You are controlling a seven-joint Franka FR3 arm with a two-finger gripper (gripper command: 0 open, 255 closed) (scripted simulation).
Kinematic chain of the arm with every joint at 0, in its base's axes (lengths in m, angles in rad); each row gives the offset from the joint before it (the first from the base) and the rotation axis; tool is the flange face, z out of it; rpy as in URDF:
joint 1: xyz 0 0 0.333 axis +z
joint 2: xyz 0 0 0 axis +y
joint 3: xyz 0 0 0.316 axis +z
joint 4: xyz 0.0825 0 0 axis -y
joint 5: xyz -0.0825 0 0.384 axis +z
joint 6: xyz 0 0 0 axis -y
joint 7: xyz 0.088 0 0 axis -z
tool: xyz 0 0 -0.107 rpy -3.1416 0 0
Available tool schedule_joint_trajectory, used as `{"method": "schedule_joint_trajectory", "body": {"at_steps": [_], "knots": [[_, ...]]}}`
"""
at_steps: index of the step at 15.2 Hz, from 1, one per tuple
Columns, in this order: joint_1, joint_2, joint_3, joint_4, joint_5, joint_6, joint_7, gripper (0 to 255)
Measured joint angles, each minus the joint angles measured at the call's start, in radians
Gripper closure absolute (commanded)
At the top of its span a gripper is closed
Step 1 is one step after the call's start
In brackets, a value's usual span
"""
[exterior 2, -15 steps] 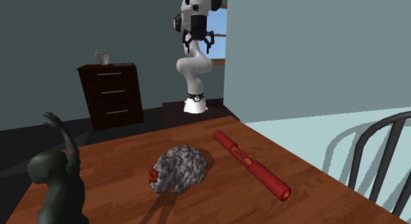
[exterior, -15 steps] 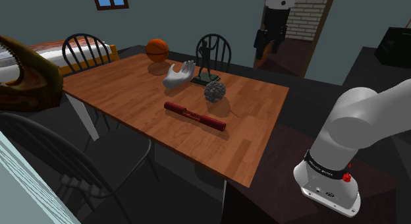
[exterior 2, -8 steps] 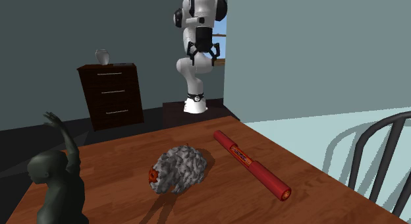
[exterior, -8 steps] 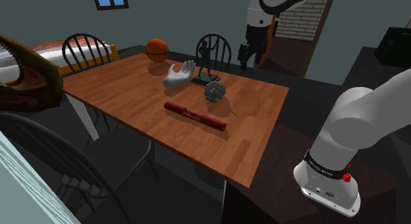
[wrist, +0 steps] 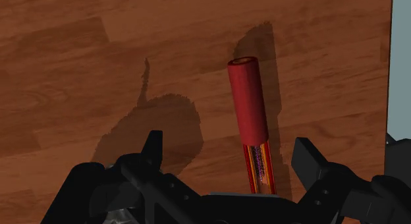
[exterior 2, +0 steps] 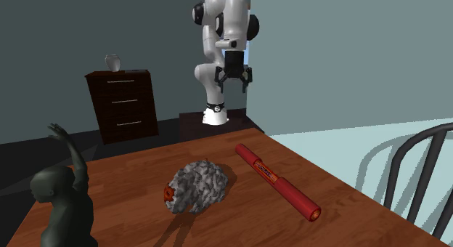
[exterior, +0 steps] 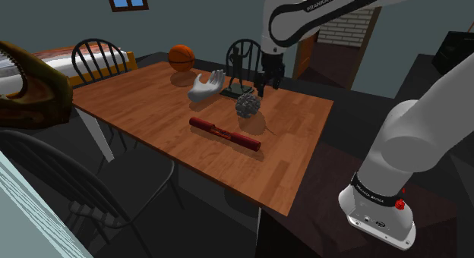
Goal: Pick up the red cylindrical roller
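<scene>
Red roller point(exterior: 225, 133): flat on wooden table point(exterior: 137, 105), near one long edge. Gripper point(exterior 2: 237, 80): raised above, fingers wide, empty.

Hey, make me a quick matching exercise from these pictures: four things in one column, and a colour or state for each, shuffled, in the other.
Things:
1. roller
2. ball
3. hand sculpture
4. gripper

Descriptions:
A. white, fingers pointing up
B. open, in the air
C. red, lying flat on the table
D. orange, near a table corner

Pairs: 1-C, 2-D, 3-A, 4-B
</scene>
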Motion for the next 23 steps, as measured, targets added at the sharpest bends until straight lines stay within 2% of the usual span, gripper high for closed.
{"method": "schedule_joint_trajectory", "body": {"at_steps": [5, 13, 23], "knots": [[0.016, 0.19, 0.004, 0.052, 0.012, 0.134, -0.012, 0], [0.038, 0.498, 0.023, 0.203, 0.032, 0.283, -0.026, 0], [0.059, 0.878, 0.05, 0.514, 0.039, 0.343, -0.039, 0]]}}
